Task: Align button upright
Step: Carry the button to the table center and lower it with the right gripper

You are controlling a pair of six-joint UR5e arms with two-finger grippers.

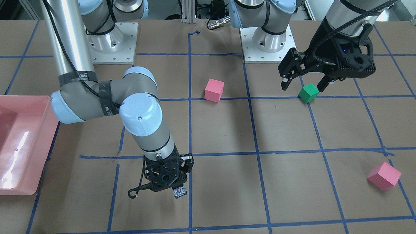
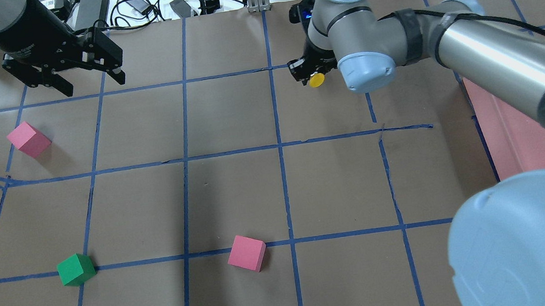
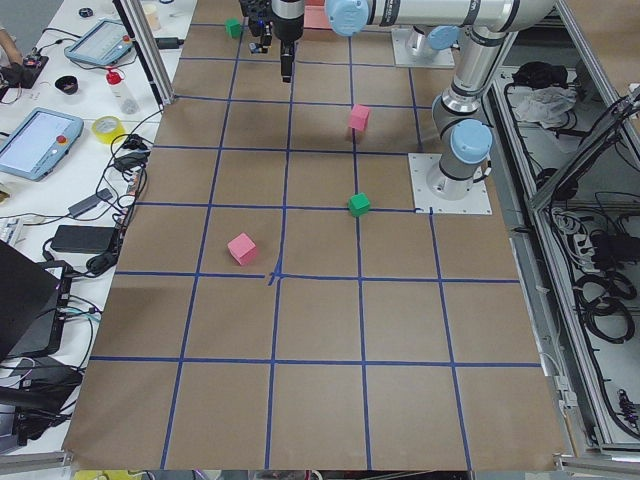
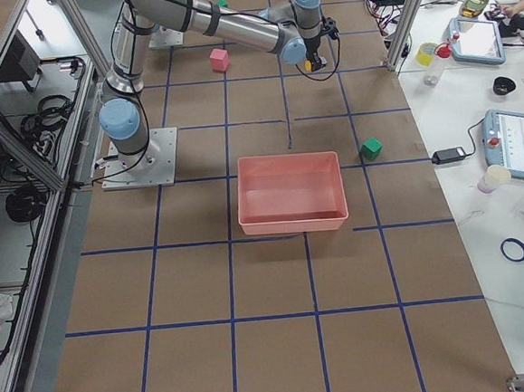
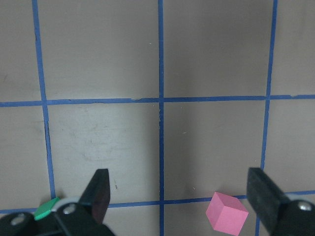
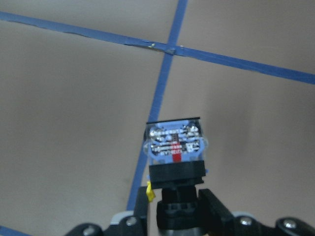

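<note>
— Spotted the button [image 6: 174, 142] anywhere?

— Found it clamped at its black neck by the right gripper [image 6: 174, 195], out at the side of the table [image 1: 222, 130] farthest from the robot's base, close to a blue tape line [image 1: 189, 207]. Looked lifted clear of the paper, though could not swear to that.

— Upright already?

— Not by the look of it. Showed its yellow cap [image 2: 316, 79] toward the overhead camera and its blocky base, red and blue marks outward, toward the front one. Seemed tipped over on its side in the grip.

— And the left gripper [image 5: 178, 177]?

— Hung high with jaws apart, holding nothing, well apart from the button. Saw only a green cube [image 5: 47, 209] and a pink cube [image 5: 226, 215] on the paper beneath.

— Judged the step as what, then?

— Reorienting, most likely: grasped, not yet stood on its base. Called next for a wrist turn to bring the base underneath and the cap on top, then a slow lowering onto bare paper and a release. Needed care at the letting go, given so small a base.
</note>
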